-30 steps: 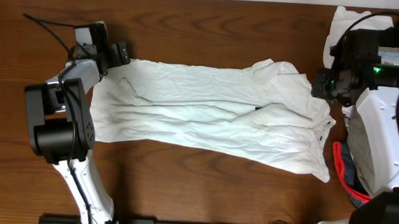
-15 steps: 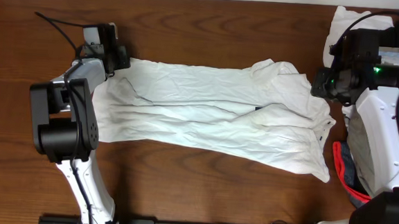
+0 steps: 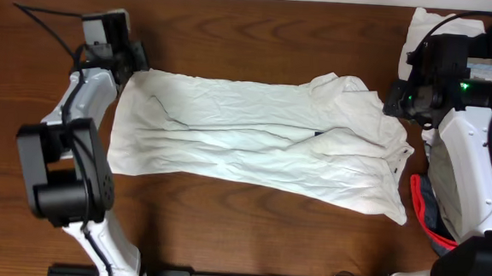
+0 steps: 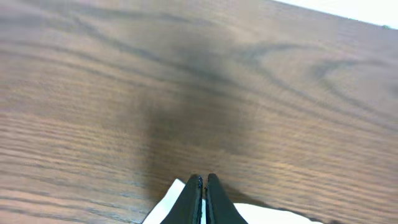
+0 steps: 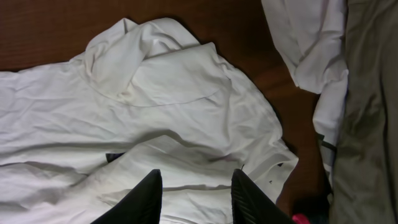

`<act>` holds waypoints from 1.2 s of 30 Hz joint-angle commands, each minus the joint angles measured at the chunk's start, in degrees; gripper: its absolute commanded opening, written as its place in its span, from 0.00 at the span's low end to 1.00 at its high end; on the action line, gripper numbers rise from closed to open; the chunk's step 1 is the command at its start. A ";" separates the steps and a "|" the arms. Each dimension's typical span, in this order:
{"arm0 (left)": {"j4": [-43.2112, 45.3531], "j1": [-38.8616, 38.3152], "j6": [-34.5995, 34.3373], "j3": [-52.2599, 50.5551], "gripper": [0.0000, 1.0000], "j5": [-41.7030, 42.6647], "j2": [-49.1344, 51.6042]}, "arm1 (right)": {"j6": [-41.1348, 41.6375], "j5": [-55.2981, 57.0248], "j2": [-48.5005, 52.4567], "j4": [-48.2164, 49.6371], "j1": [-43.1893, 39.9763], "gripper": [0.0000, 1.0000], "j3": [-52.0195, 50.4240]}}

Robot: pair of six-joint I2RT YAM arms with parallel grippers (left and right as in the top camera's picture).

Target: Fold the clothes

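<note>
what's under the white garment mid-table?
Only the wooden table shows around the white garment. Its wrinkled layers lie folded over each other. Anything beneath them is covered, so I cannot tell.

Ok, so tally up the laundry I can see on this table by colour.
White: 2, the spread garment and a bunched piece
Khaki: 1, the khaki piece
Dark with a red edge: 1, a dark red-edged item, mostly hidden
Black: 1, a black piece
Light blue: 1, a light blue piece
Total: 6
</note>
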 commanded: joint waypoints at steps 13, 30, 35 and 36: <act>-1.55 0.26 0.07 0.83 0.65 -3.06 8.09 | -0.81 -0.42 0.02 0.07 1.70 0.35 0.24; -1.77 0.24 0.07 0.83 0.27 -2.82 12.44 | -0.81 -0.17 0.02 -0.07 1.70 0.34 0.24; -4.04 0.24 0.07 0.81 0.25 -1.77 12.44 | -0.79 -0.20 0.02 -0.04 1.70 0.34 0.24; -4.76 0.24 0.07 0.81 0.29 -1.77 12.44 | -0.81 -0.20 0.02 -0.07 1.70 0.34 0.24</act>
